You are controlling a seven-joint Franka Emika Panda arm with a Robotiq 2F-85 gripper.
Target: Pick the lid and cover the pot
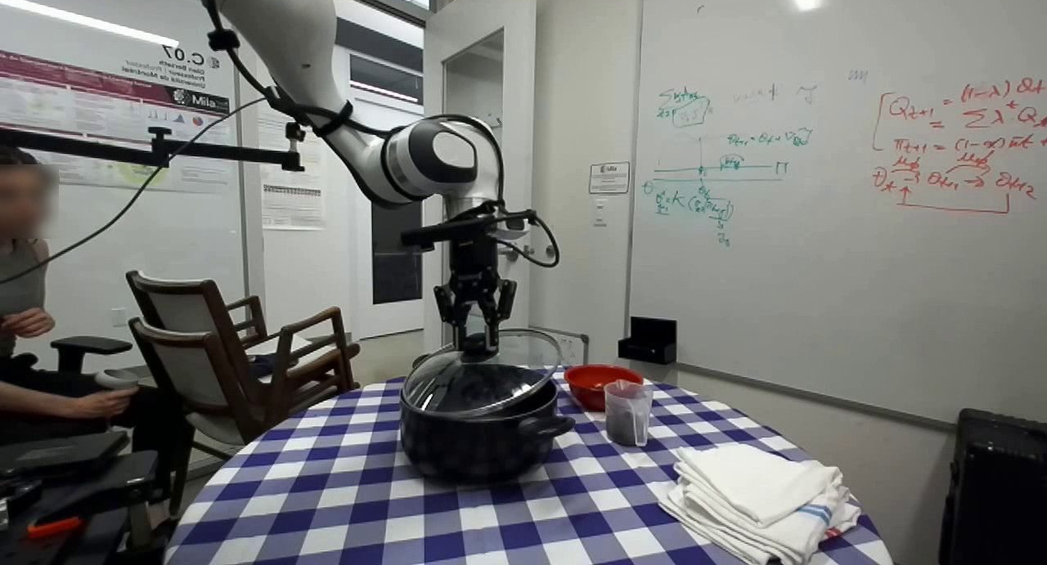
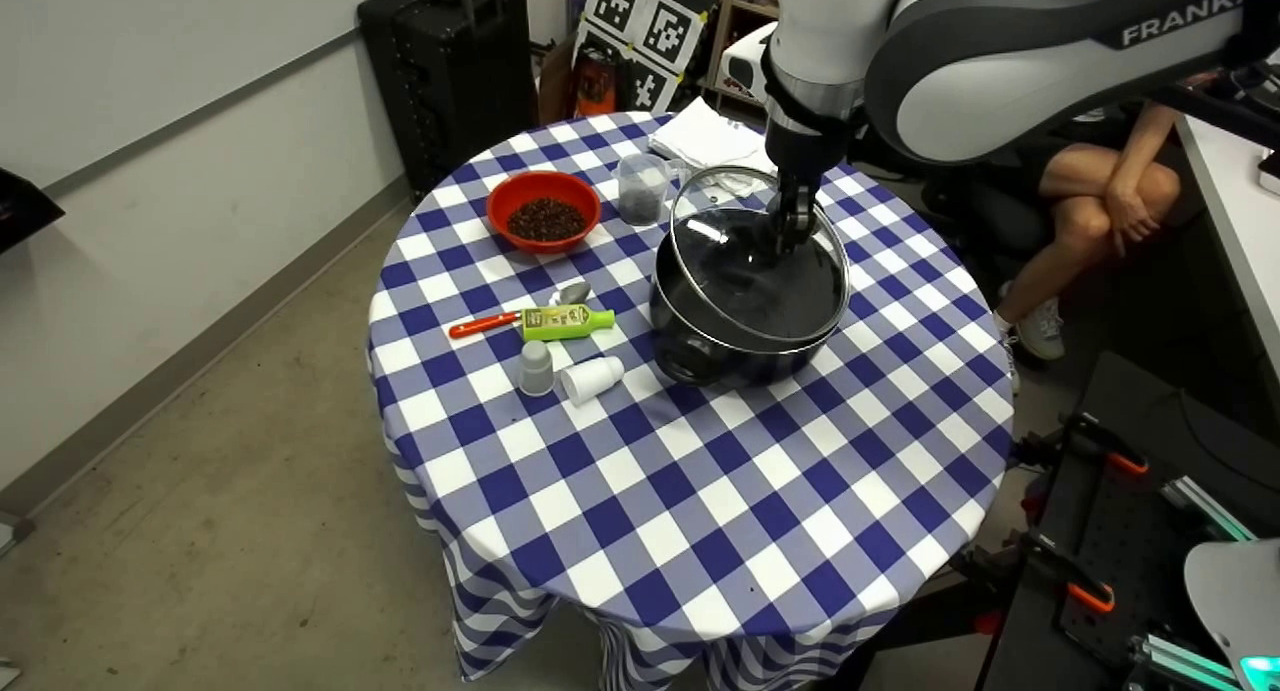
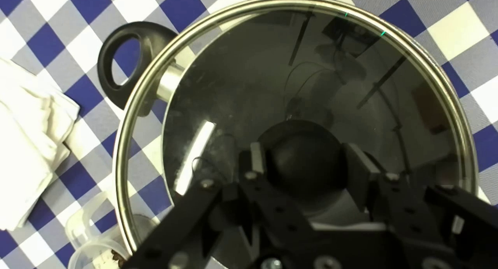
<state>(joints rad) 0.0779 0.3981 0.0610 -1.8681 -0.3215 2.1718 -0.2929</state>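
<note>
Clear glass ringed with metal, the large round lid (image 2: 740, 283) is tilted over the wide black pot (image 1: 474, 452), contact unclear; likely weighty, slick and breakable, it is best held by its dark round knob (image 3: 305, 164), clasped by the black two-fingered gripper (image 1: 476, 341). "FRANKA" marks the white-and-grey arm (image 2: 1000, 101); "Mila", the burgundy-banded poster (image 1: 90, 111).

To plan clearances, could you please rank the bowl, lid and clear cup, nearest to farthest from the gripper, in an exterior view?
1. Lid: at the gripper, over the pot.
2. Clear cup: image left of the gripper.
3. Bowl: farther left.
</note>
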